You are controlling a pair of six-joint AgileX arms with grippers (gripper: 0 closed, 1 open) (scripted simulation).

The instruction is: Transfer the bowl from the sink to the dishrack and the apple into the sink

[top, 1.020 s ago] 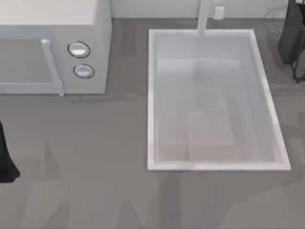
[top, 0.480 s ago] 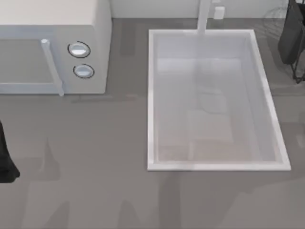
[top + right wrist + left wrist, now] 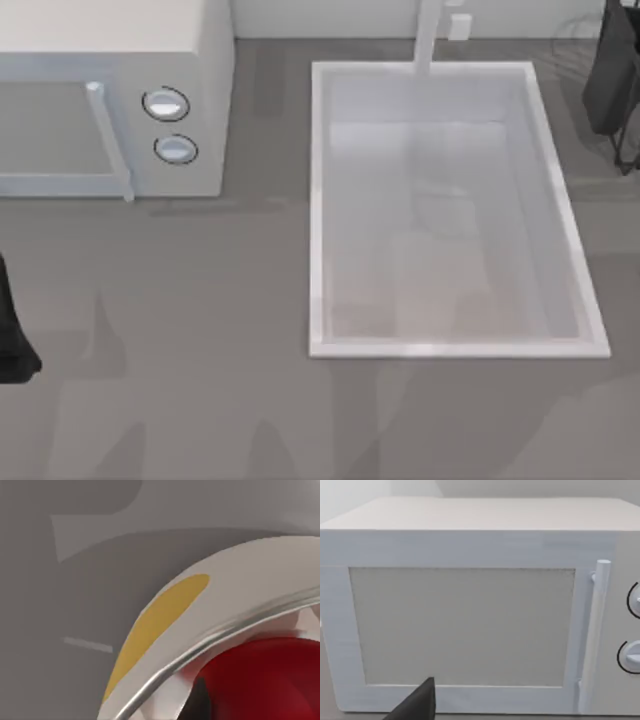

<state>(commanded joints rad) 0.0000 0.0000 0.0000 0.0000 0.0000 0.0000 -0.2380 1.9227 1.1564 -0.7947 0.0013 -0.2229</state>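
Note:
The white sink (image 3: 450,348) lies right of the table's middle with its basin bare, and its faucet (image 3: 428,35) stands at the far rim. Thin dark wires of the dishrack (image 3: 623,152) show at the far right edge. The bowl is out of the top view. In the right wrist view the red apple (image 3: 265,680) sits close up inside the white bowl (image 3: 240,585) with a shiny rim and a yellow patch. A dark part of my right gripper (image 3: 197,700) is right beside the apple. My left gripper (image 3: 417,705) hangs in front of the microwave door.
A white microwave (image 3: 110,40) with two knobs and a bar handle (image 3: 594,630) fills the far left. A solid black block (image 3: 610,70) stands at the far right by the rack. My left arm (image 3: 10,340) is parked at the left edge. Grey tabletop runs along the front.
Faint shadows on the sink floor and on the table in front of it have shifted. Nothing else has visibly moved.

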